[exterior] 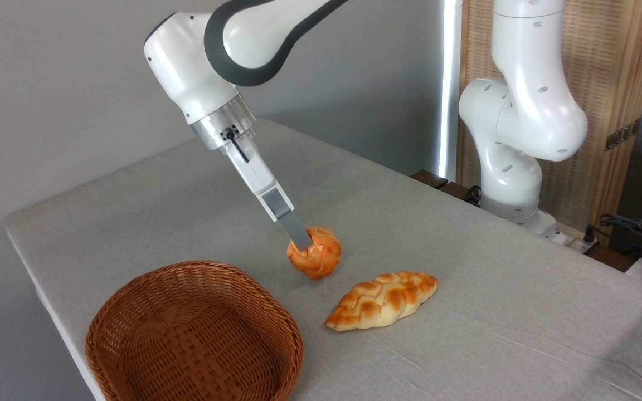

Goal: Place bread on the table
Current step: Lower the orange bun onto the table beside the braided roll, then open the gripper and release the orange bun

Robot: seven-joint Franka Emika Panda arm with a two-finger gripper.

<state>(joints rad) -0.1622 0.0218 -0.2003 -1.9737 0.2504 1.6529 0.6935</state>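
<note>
Tool (pixel 305 245) touches the bun (pixel 315 254) from its upper left, bun on mid-desk (pixel 466 267), basket (pixel 194 334) nearer the front edge

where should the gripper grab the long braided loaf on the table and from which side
Grip the braided loaf across its wide middle, coming straight down from above. It lies flat on the table with tapered ends, so the narrow width fits between the fingers best, and its long sides look clear. The bread at the gripper and the basket stand apart from it.
</note>
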